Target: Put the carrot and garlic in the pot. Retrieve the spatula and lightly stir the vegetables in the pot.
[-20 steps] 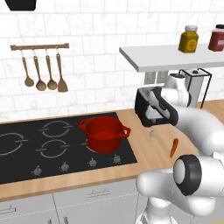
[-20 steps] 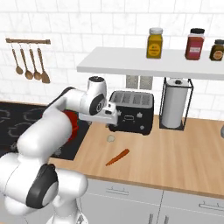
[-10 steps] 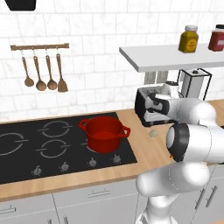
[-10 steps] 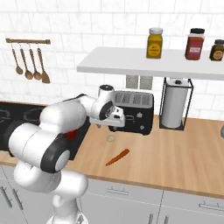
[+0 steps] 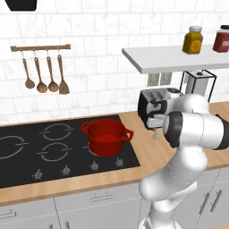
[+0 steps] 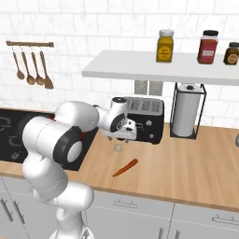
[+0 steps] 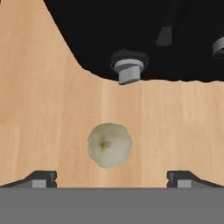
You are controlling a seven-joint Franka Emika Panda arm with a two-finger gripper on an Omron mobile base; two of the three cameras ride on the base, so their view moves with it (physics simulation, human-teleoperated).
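Observation:
The garlic (image 7: 109, 144), a small whitish bulb, lies on the wooden counter just in front of the black toaster (image 6: 145, 120). My gripper (image 7: 111, 179) hangs straight above it, open, with one fingertip on each side of the bulb and nothing held. From the right base view the gripper (image 6: 122, 137) sits a little above the garlic (image 6: 118, 147). The orange carrot (image 6: 125, 168) lies nearer the counter's front edge. The red pot (image 5: 106, 136) stands on the black hob, left of the garlic (image 5: 156, 136). The light-blue spatula is out of view.
A paper-towel holder (image 6: 186, 112) stands right of the toaster. A shelf (image 6: 158, 70) with spice jars hangs above. Brown wooden spoons and a spatula (image 5: 44, 71) hang on a wall rail. The hob (image 5: 53, 147) takes up the counter's left part.
The arm has swung its elbow forward and the hand has come down over the garlic. Garlic, carrot and pot have not moved.

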